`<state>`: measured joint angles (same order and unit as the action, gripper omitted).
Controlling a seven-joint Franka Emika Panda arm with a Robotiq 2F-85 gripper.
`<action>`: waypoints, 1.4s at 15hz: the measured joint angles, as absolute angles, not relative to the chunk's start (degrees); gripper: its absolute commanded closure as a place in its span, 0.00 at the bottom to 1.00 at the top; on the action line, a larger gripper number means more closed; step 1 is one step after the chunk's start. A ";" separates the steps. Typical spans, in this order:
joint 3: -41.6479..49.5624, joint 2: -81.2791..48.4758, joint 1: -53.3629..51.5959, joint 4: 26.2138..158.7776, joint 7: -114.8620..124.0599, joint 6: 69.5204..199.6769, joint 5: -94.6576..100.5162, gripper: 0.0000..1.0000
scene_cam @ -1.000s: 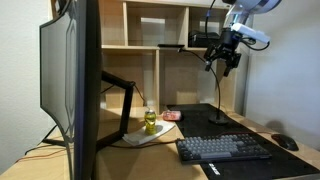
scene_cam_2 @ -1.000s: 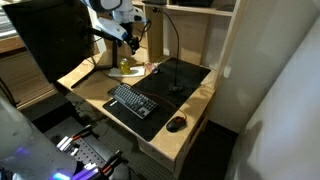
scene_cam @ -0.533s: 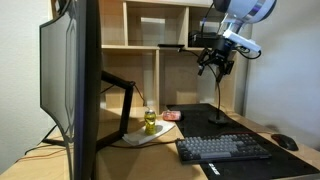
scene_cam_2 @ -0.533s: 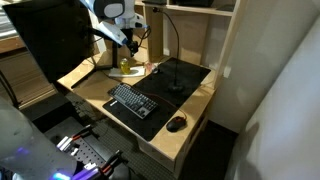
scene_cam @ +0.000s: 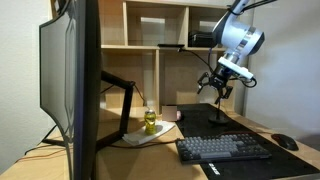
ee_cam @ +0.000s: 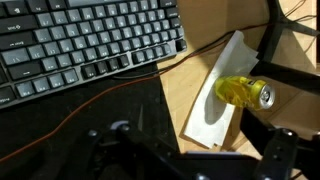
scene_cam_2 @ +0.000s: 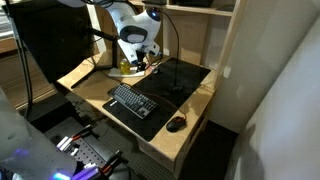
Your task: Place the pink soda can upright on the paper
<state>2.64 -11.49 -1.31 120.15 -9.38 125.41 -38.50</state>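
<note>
A yellow can stands upright on a white sheet of paper; it also shows in both exterior views. No pink can shows in the wrist view. A small pink object lies just beside the paper, too small to identify. My gripper hangs in the air above the black desk mat, off to the side of the can. Its dark fingers are spread, with nothing between them.
A keyboard lies on the black desk mat. A mouse sits near the desk edge. A large monitor on a black arm stands next to the paper. Shelves rise behind.
My gripper has come down from up by the shelf to a lower spot above the desk mat. The can and paper have not moved.
</note>
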 measured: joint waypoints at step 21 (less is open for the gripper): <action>0.93 -33.56 0.57 99.66 12.39 105.76 -45.04 0.00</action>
<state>0.93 -33.56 0.57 99.66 12.39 105.76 -45.04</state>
